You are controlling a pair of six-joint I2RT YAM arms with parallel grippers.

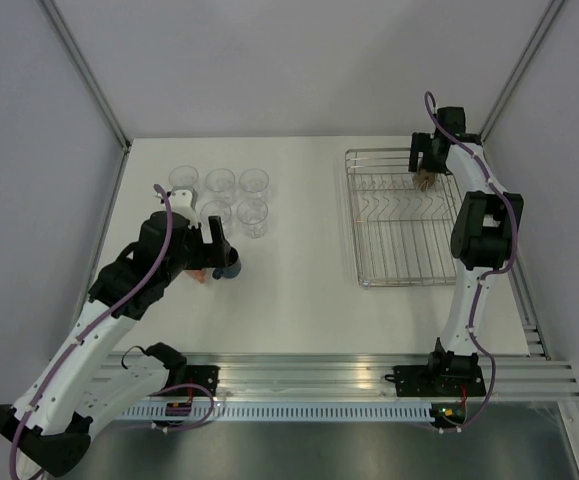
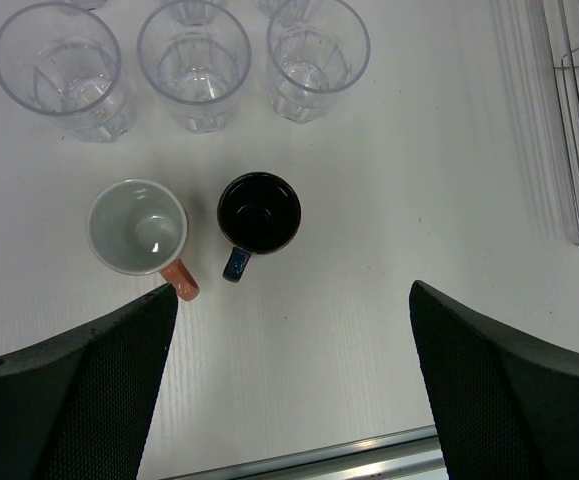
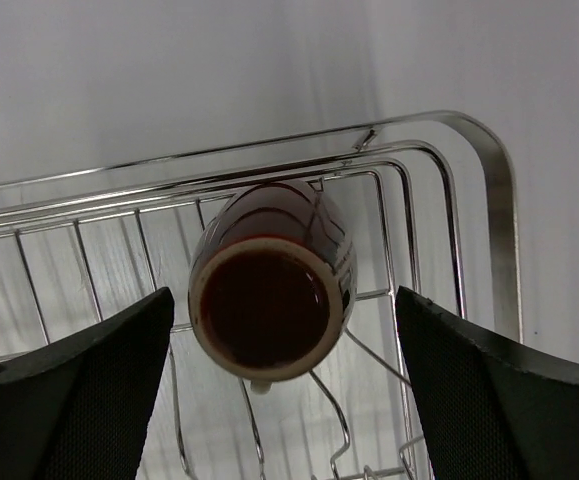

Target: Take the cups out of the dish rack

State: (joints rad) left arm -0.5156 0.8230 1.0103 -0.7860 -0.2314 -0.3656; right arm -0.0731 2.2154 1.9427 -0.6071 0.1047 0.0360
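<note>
Right hand (image 3: 284,300) near tipped brown mug (image 3: 269,250)

White table (image 1: 299,300): flat, matte, with a few small dark specks on its surface in the left wrist view. Along the table's near edge runs a silver aluminium rail (image 1: 309,372) with lengthwise grooves, and just nearer than that a slotted grey strip (image 1: 319,410). Pale grey wall panels (image 1: 299,60) stand at the table's far, left and right edges, and slanting metal struts (image 1: 84,70) meet its two far corners.

white table (image 1: 299,290) carries clear tumblers (image 1: 219,182), an orange mug (image 2: 137,227), a blue mug (image 2: 259,212) and the dish rack (image 1: 394,245).
</note>
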